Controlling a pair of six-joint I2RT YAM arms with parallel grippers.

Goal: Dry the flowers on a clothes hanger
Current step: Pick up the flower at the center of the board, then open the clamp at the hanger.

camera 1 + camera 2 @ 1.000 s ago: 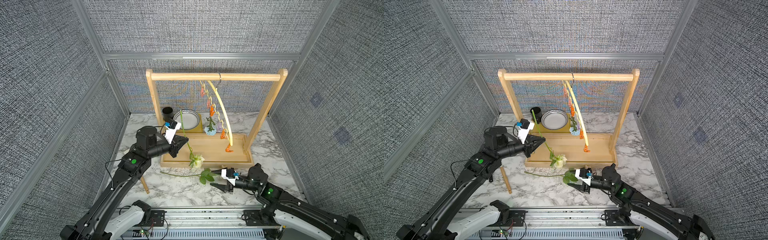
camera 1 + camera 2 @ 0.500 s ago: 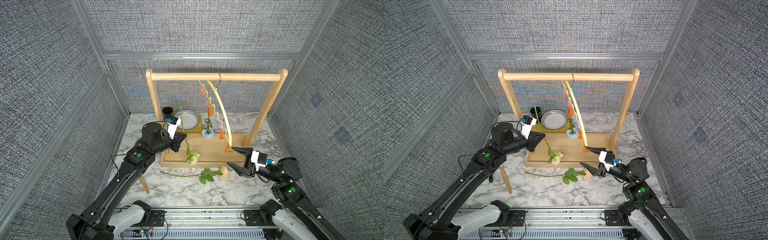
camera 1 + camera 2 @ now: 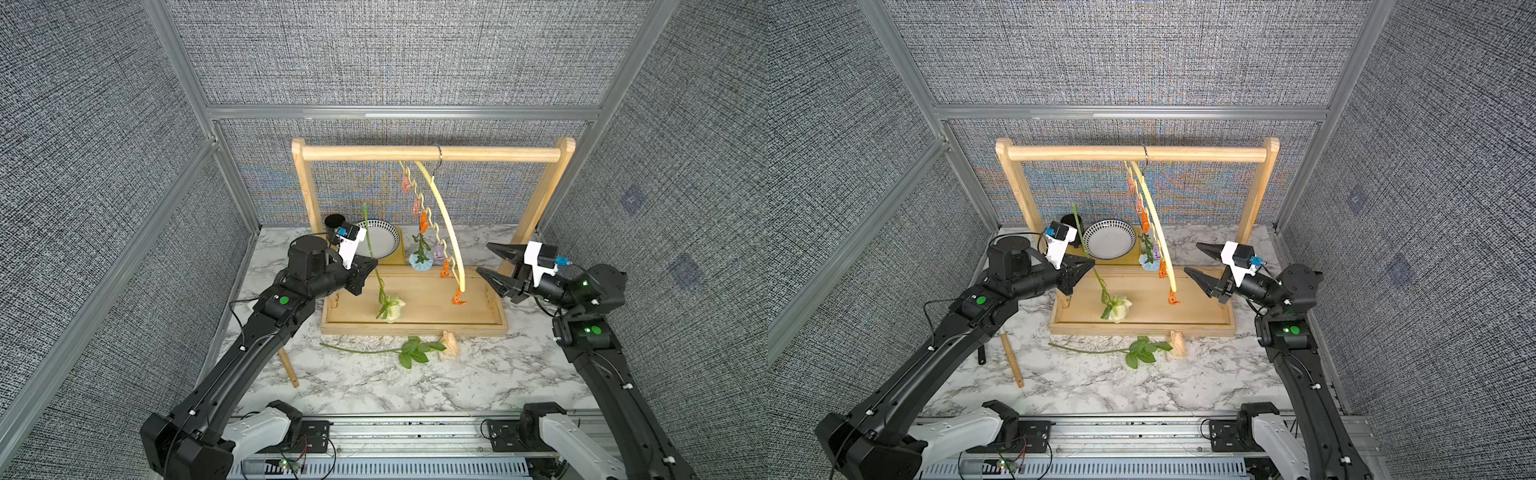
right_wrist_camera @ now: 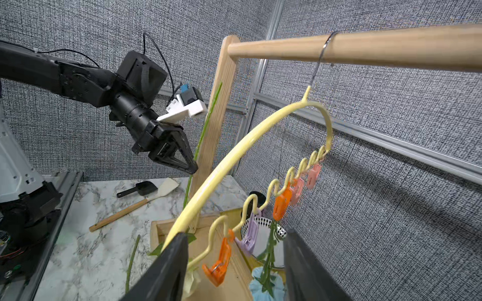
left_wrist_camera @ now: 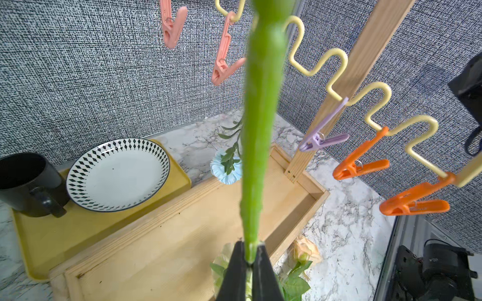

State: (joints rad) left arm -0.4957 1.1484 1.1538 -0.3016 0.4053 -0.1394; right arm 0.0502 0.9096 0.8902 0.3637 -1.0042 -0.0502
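The pale yellow clothes hanger (image 3: 444,220) (image 3: 1154,216) (image 4: 234,156) hangs from the rack's top bar. A blue flower (image 3: 420,262) (image 3: 1148,259) (image 5: 225,169) dangles from one of its orange clips. My left gripper (image 3: 372,266) (image 3: 1090,264) (image 5: 251,250) is shut on the green stem (image 5: 258,130) of a cream rose (image 3: 392,309) (image 3: 1119,307), head down over the rack's base. A peach rose (image 3: 449,340) (image 3: 1177,343) lies on the table in front. My right gripper (image 3: 484,257) (image 3: 1192,257) (image 4: 234,233) is open, just right of the hanger's lower end and apart from it.
The wooden rack (image 3: 432,153) stands on a tray-like base (image 3: 415,328). Behind it, a patterned plate (image 3: 380,239) and a black mug (image 3: 334,220) sit on a yellow tray. A wooden spatula (image 3: 288,368) and a black scoop (image 4: 142,189) lie on the marble at the left.
My right gripper has swung from the table front near the peach rose up and rightward to beside the hanger's end. The left gripper has carried the cream rose further over the rack base.
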